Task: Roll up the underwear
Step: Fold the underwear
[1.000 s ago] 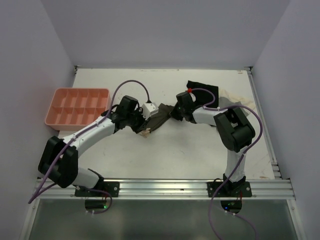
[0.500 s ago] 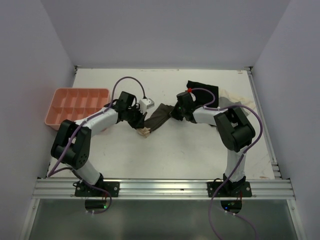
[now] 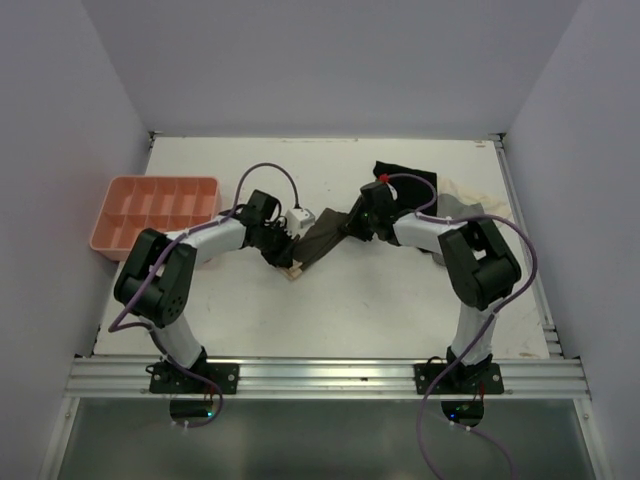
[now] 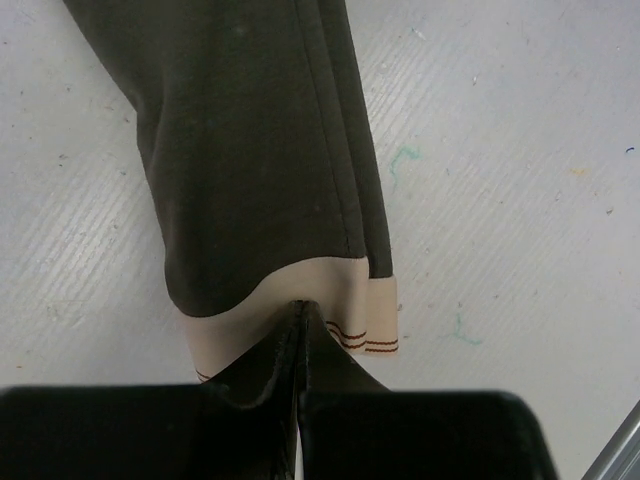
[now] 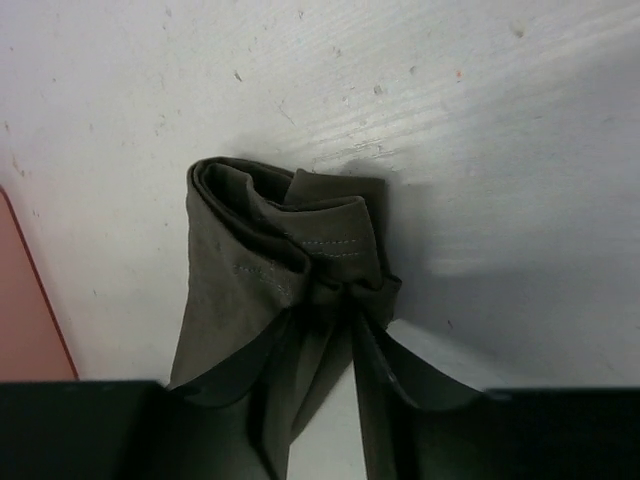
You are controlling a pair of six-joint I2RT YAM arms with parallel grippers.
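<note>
The small dark brown fabric underwear [image 3: 320,236] lies on the white table [image 3: 400,300] a little toward the far edge, about midway between the left and right edges. It is drawn out as a narrow folded strip between the two arms. The left pincer [image 3: 289,260] is clenched on the end nearer the near edge, and the right pincer [image 3: 351,225] is opening around the other end. Holding the near end this way looks meant to keep the strip taut and straight, so that a roll can start evenly from one end.

The overhead view gives the layout but hides both pincers under the wrists. The left wrist view fills that in. The left pincer [image 4: 300,312] has its jaws pressed together on the pale beige elastic waistband [image 4: 378,312], and the brown cloth runs away from it flat, with one long folded edge. The right wrist view shows something different. There the right pincer [image 5: 335,300] stands partly open at a bunched, layered wad, with several curled folds stacked at the tip. I judge this to be either the beginning of a roll or merely gathered cloth; the view does not settle which.

Only the overhead view shows the surroundings. A salmon-pink plastic compartment tray [image 3: 150,215] sits at the left edge. A black cloth garment [image 3: 408,176] and a grey-and-cream garment [image 3: 478,200] lie toward the far right corner, apart from the strip.
</note>
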